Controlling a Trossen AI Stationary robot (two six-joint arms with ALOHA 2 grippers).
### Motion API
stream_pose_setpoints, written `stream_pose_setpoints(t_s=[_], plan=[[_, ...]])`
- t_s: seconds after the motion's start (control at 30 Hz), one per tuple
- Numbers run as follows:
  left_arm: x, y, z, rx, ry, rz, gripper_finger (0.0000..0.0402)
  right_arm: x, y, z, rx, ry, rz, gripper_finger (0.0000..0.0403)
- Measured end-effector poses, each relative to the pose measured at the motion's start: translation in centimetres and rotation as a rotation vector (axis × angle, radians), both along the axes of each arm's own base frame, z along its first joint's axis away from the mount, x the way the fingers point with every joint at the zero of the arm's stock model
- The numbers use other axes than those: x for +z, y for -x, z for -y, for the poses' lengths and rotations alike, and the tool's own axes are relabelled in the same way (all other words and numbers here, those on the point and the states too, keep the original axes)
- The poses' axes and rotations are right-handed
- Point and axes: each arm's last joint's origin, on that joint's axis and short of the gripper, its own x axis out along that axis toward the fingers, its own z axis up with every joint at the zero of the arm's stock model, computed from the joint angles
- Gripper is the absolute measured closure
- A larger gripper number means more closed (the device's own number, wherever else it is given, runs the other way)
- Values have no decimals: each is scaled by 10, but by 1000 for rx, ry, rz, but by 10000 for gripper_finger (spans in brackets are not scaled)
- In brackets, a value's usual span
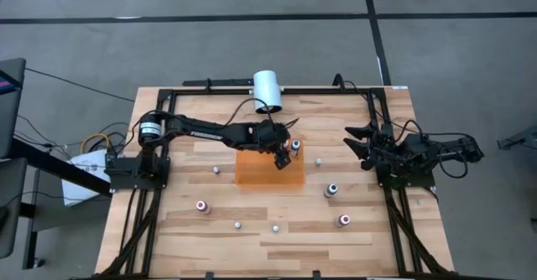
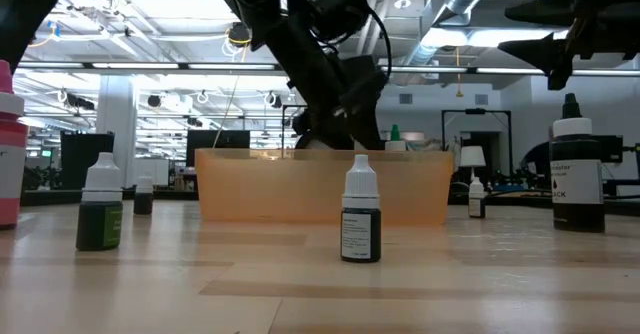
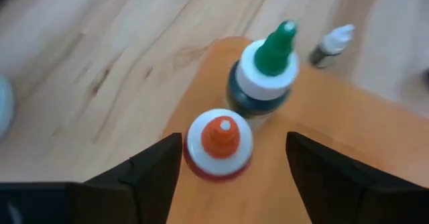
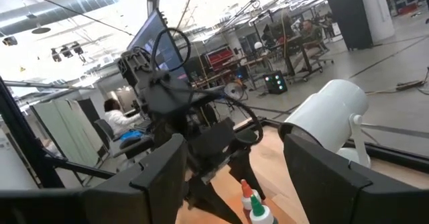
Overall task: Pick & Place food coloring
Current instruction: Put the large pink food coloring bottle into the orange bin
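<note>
An orange tray (image 1: 260, 173) sits mid-table. Two food coloring bottles stand upright in its far right corner: a red one (image 3: 220, 143) and a green one (image 3: 265, 73). My left gripper (image 3: 234, 174) hangs over them, open and pointing down, with its fingers on either side of the red bottle (image 1: 286, 156). More bottles stand on the table, among them a green one (image 2: 100, 214), a dark one (image 2: 360, 224) and a black one (image 2: 575, 179). My right gripper (image 4: 231, 184) waits open and raised at the table's right (image 1: 352, 139). My left gripper stands astride the red bottle's white collar (image 3: 194, 140) from above. One finger (image 3: 161, 167) is right beside the collar, and I cannot tell whether it touches. The bottle stands upright on the tray floor.
A large white cylinder (image 1: 268, 90) stands at the far edge behind the tray. Loose bottles dot the near half of the table (image 1: 202, 205) (image 1: 343, 220) (image 1: 331, 190). A black frame (image 1: 394, 196) borders the table. Bare wood lies left of the tray.
</note>
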Motion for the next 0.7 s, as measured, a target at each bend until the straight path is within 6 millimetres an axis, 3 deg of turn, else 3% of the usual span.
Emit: stream_pose_setpoints(t_s=[0.13,0.37,0.53,0.7], plan=[[25,11,-5,-25,112,45,141,-1,0,0,0,1,-6,163],[82,48,-2,47,191,92,140,-1,0,0,0,2,-13,163],[112,79,12,108,224,81,140,-1,0,0,0,3,-15,163],[127,104,33,178,267,33,140,-2,0,0,0,4,-21,163]])
